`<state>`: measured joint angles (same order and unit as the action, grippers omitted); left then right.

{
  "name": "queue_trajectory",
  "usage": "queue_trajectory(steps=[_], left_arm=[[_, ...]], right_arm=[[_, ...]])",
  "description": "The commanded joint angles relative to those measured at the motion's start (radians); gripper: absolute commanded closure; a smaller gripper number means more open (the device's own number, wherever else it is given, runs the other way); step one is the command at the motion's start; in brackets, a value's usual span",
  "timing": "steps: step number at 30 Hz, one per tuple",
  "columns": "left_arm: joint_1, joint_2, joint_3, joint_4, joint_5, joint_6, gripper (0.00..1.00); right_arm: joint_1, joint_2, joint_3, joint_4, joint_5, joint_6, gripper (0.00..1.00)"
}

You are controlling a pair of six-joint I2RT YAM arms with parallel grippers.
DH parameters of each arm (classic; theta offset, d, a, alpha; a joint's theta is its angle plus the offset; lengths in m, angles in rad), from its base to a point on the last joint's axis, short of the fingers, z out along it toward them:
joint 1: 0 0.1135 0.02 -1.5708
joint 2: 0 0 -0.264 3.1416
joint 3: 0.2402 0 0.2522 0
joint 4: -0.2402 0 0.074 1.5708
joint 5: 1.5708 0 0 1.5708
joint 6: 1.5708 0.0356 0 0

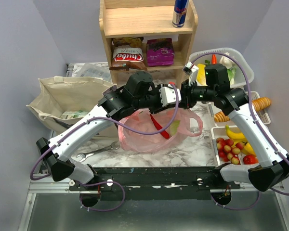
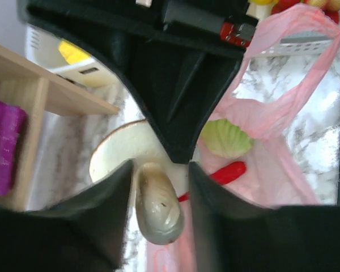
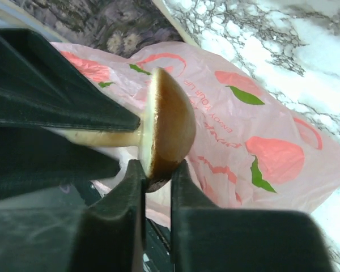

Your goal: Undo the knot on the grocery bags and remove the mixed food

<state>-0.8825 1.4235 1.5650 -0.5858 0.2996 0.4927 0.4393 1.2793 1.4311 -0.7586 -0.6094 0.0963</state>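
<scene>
Mushroom [image 3: 167,122] hangs in the air over the pink bag [image 1: 139,137], held by the right claw alone. Left claw [image 2: 158,165] is opening around the stem and right claw [image 3: 157,165] pinches the cap rim; reads as a handover.

Mushroom likely light, with a smooth and probably slick cap. The thin stem could snap or bruise if squeezed. The rim pinch is shallow, so a deeper bite across the cap looks safer.

Pink bag lies on the desk [image 1: 183,154] with its mouth open and handles loose; no knot visible. Inside are a red pepper [image 1: 159,126] and a pale green piece [image 2: 226,139]. The film is thin and floppy and will likely drag up with anything pulled out.

Canvas tote [image 1: 67,94] is slumped at left, contents unclear. Tray [image 1: 214,144] at right holds a banana [image 1: 235,134] and small red fruit. White basket [image 1: 245,72] at back right holds more food.
</scene>
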Motion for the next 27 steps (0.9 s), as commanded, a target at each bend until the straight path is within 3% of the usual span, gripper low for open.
queue_trajectory(steps=[1, 3, 4, 7, 14, 19, 22, 27], left_arm=[[-0.029, 0.012, 0.056, -0.022, -0.012, -0.017, 0.36], [-0.03, 0.009, 0.061, -0.023, -0.019, -0.027, 0.19], [-0.031, 0.004, 0.064, -0.025, -0.016, -0.03, 0.03], [-0.029, -0.033, 0.059, -0.019, 0.016, -0.042, 0.02], [0.057, -0.213, -0.095, 0.167, 0.168, -0.171, 0.02], [0.123, -0.201, -0.071, 0.086, 0.201, -0.183, 0.02], [0.126, -0.18, -0.076, 0.028, 0.182, -0.135, 0.01], [0.126, -0.167, -0.104, -0.001, 0.181, -0.104, 0.01]], right_arm=[[0.006, 0.0, 0.012, 0.067, 0.048, 0.02, 0.99], [0.005, -0.002, 0.014, 0.076, 0.073, 0.044, 0.99], [0.006, -0.001, 0.019, 0.076, 0.092, 0.055, 0.99], [0.005, 0.008, 0.037, 0.071, 0.139, 0.08, 0.99], [-0.044, 0.013, 0.092, 0.054, 0.153, 0.114, 0.99], [-0.342, 0.063, 0.128, 0.092, -0.054, 0.206, 0.99], [-0.488, 0.113, 0.162, 0.088, -0.097, 0.2, 0.99], [-0.625, 0.216, 0.189, 0.114, -0.081, 0.127, 0.99]])
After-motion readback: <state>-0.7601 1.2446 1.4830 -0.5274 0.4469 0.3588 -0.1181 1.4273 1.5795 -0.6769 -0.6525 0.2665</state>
